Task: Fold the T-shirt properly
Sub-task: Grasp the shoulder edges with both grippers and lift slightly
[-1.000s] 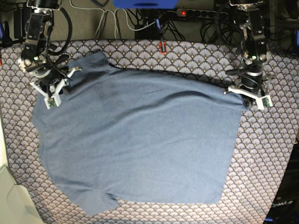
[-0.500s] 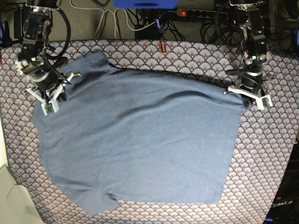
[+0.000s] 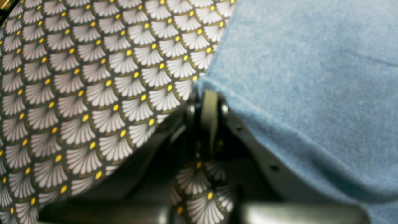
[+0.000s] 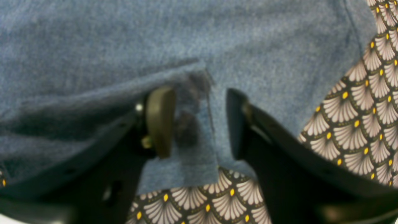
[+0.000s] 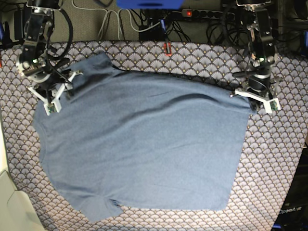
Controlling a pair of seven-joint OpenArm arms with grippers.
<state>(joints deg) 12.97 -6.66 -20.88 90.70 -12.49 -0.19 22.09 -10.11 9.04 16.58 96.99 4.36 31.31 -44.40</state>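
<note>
T-shirt [image 5: 144,144]: L jaws clamped on its corner, R jaws apart (hem flap between).

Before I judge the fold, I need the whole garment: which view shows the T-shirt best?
The base view: the whole T-shirt lies spread on the tablecloth. The left wrist view shows only a pinched edge, the right wrist view only a corner between open jaws.

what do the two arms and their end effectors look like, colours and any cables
Both arms are black, jointed metal with black cables looped alongside. The left end effector and right end effector have white brackets in the base view. Close up, the fingers are black plastic with small screw holes, and one carries an olive-tan pad.
</note>
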